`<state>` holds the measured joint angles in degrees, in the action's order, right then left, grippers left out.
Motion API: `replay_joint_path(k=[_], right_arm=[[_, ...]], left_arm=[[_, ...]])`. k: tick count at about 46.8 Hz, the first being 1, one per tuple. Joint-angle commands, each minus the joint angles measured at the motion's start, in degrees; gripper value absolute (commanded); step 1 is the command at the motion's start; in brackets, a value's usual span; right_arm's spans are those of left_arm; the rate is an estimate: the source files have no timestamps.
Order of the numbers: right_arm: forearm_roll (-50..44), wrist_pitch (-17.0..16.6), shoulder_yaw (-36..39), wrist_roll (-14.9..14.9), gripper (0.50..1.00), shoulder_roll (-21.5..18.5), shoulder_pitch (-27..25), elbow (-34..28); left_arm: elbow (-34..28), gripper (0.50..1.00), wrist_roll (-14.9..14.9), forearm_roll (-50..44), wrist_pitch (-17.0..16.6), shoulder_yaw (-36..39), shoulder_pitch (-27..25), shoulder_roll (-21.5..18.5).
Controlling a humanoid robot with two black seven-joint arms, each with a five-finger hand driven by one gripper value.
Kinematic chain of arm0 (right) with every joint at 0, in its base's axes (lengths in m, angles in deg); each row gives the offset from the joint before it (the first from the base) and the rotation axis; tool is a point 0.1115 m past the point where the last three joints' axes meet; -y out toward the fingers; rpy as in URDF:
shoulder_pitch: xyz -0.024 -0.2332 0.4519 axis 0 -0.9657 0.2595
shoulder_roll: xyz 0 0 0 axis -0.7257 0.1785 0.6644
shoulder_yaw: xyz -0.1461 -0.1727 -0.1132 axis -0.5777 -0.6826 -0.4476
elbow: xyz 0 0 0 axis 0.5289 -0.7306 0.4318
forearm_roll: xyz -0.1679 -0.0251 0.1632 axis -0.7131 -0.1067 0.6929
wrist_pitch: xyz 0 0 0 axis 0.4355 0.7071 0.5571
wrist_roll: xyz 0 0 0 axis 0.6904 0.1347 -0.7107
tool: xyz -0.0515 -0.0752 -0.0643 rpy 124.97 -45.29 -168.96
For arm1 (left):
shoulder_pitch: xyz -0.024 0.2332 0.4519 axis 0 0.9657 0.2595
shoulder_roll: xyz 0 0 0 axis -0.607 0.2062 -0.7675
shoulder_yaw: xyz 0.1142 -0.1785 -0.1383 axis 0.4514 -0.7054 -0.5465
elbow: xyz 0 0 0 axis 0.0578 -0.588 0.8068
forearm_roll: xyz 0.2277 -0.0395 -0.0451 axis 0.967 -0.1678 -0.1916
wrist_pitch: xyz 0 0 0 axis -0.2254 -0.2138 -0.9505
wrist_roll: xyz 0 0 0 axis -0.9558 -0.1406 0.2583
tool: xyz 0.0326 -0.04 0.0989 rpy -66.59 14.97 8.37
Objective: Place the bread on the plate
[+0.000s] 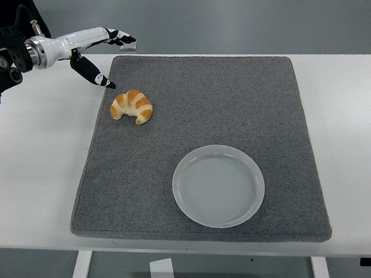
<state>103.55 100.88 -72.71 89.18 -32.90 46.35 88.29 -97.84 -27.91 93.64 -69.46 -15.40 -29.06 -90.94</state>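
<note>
A golden croissant lies on the grey mat near its far left side. A white empty plate sits on the mat toward the near middle. My left hand comes in from the upper left, white and black, with its fingers spread and holding nothing. It hovers above the mat's far left corner, a little behind and left of the croissant. The thumb points down toward the croissant without touching it. The right arm is out of view.
The mat covers most of the white table. Bare table shows to the left and right of the mat. The table's near edge runs along the bottom, with the floor below.
</note>
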Motion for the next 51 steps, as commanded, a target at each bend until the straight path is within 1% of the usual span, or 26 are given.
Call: replay_joint_path(k=[1, 3, 9, 16, 19, 27, 30, 34, 41, 46, 51], right_arm=[[0.0, 0.0, 0.0, 0.0, 0.952, 0.0, 0.0, 0.0], [0.0, 0.0, 0.0, 0.0, 0.952, 0.0, -0.1, 0.0], [0.0, -0.1, 0.1, 0.0, 0.954, 0.0, 0.0, 0.0], [0.0, 0.0, 0.0, 0.0, 0.952, 0.0, -0.1, 0.0], [0.0, 0.0, 0.0, 0.0, 0.952, 0.0, 0.0, 0.0], [0.0, 0.0, 0.1, 0.0, 0.952, 0.0, 0.0, 0.0], [0.0, 0.0, 0.0, 0.0, 0.952, 0.0, -0.1, 0.0], [0.0, 0.0, 0.0, 0.0, 0.952, 0.0, -0.1, 0.0], [0.0, 0.0, 0.1, 0.0, 0.952, 0.0, 0.0, 0.0], [0.0, 0.0, 0.0, 0.0, 0.952, 0.0, -0.1, 0.0], [0.0, 0.0, 0.0, 0.0, 0.952, 0.0, 0.0, 0.0]], left_arm=[[-0.1, 0.986, -0.2, 1.2, -0.2, 0.6, -0.1, 0.2], [-0.2, 0.986, -0.6, 1.1, -0.3, 0.6, -0.1, 0.4], [-0.6, 0.986, -4.1, 0.3, 0.1, 0.5, 0.2, 0.6], [-0.6, 0.986, -6.0, -0.4, 0.5, 0.5, 0.8, 0.8], [-0.6, 0.986, -6.2, -0.4, 0.7, 0.5, 2.1, 1.3], [0.2, 0.984, -6.9, -0.4, 0.6, 0.5, 3.4, 3.1], [0.3, 0.984, -7.6, -0.4, 0.2, 0.5, 3.6, 3.7], [0.7, 0.981, -7.7, -0.3, -0.4, 0.5, 3.9, 5.0], [3.0, 0.981, -7.9, -0.2, -1.8, 0.6, 5.0, 7.9], [5.3, 0.981, -7.8, 0.2, -1.9, 0.6, 5.7, 10.0], [7.0, 0.981, -7.8, 0.6, -1.9, 0.6, 6.5, 11.1]])
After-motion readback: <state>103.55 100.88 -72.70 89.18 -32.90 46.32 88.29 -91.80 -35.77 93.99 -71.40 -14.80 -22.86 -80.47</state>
